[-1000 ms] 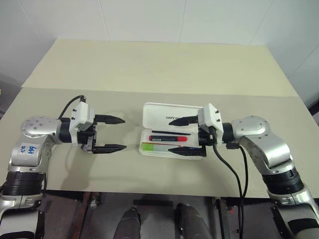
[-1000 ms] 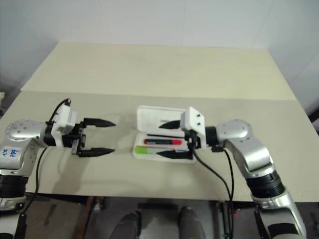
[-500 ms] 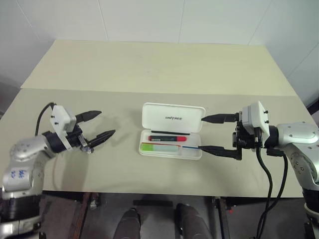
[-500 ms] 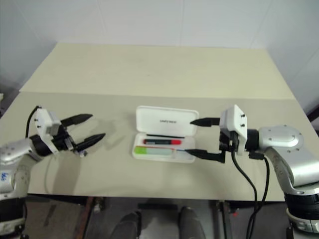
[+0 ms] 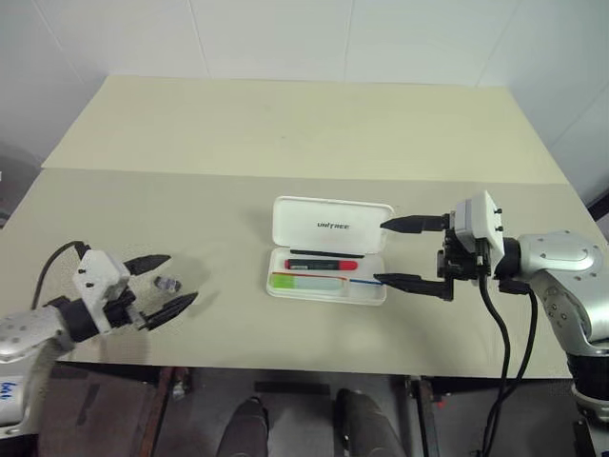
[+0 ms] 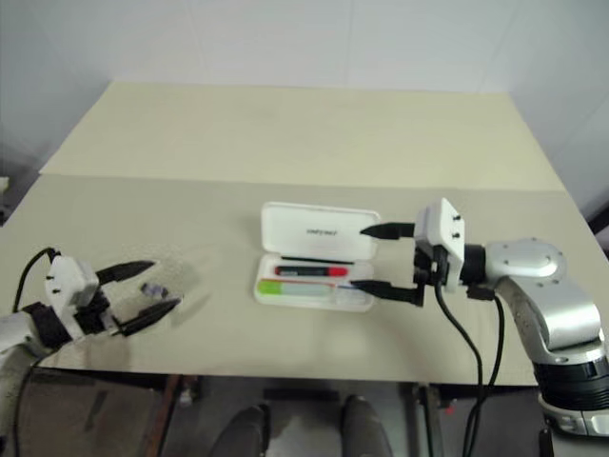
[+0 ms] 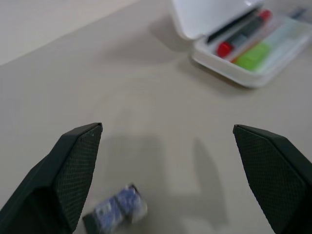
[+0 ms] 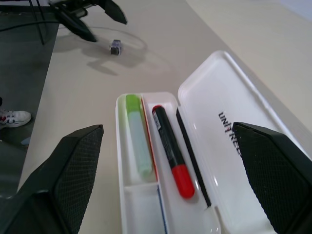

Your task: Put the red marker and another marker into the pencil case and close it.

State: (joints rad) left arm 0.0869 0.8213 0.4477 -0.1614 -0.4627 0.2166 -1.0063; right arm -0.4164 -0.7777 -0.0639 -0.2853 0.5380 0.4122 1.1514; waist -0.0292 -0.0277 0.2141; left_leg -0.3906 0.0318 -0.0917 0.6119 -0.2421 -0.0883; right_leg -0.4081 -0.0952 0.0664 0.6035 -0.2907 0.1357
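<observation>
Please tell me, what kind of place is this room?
Probably a robot test room or lab: one bare beige table against plain white walls, holding just a white pencil case printed UNITREE, open, with two markers inside, and a small blue and white object.

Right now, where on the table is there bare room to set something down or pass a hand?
Bare: the far half of the table behind the pencil case, and the stretch between it and the left gripper. Crowded: the case's right end, flanked by the right gripper; a small object lies between the left fingers.
</observation>
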